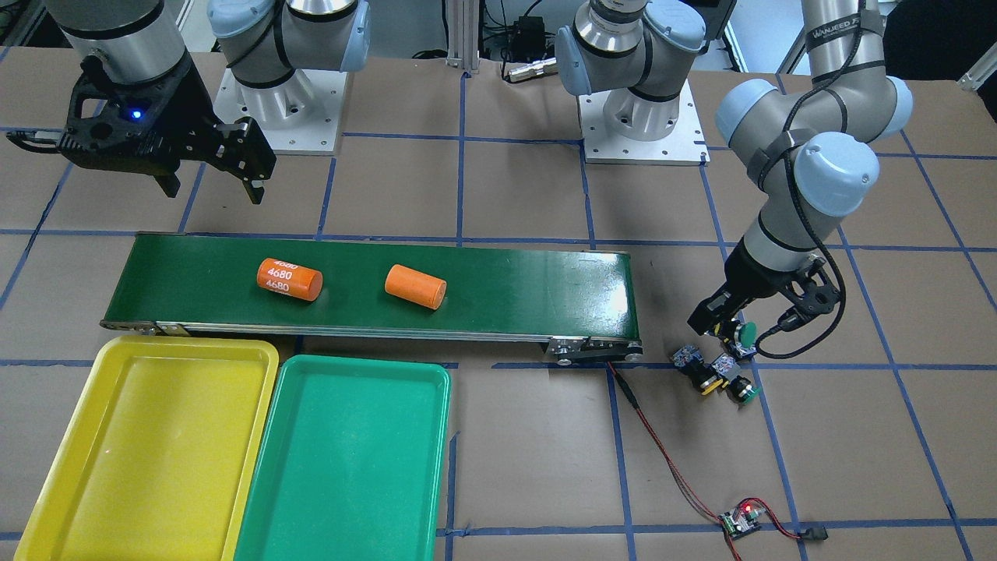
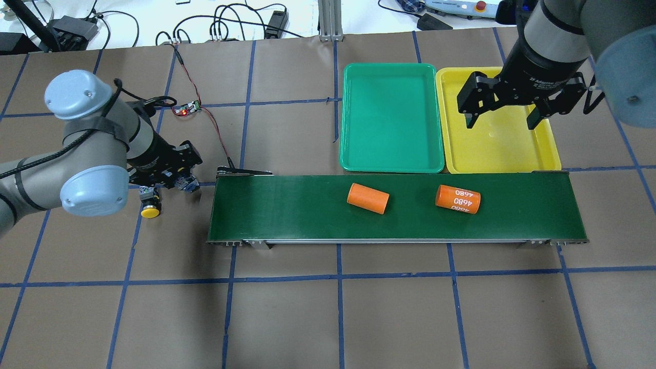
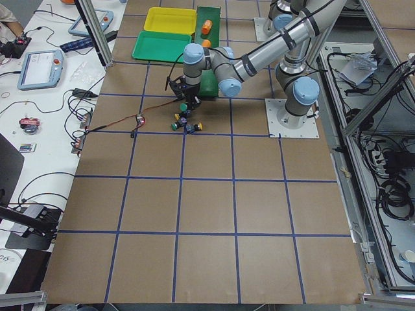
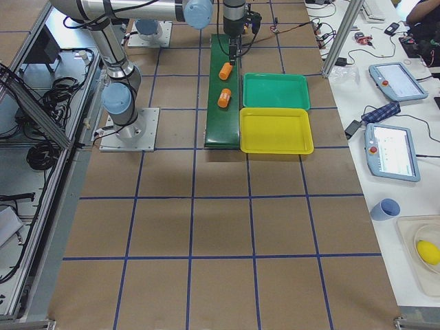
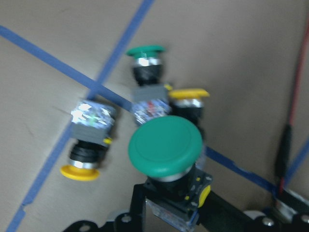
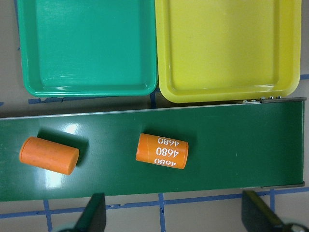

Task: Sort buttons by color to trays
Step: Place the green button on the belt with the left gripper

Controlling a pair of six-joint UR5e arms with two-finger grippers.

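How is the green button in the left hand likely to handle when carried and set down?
The green button looks like hard plastic, so probably stiff and light. Its cap is wider than its body, so it would likely tip over when set down; the other buttons lie on their sides.

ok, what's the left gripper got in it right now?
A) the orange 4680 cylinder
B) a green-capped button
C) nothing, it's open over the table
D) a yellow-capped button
B: the left gripper is closed on a green-capped button, whose cap sits large in the foreground of the left wrist view, right above the gripper body.
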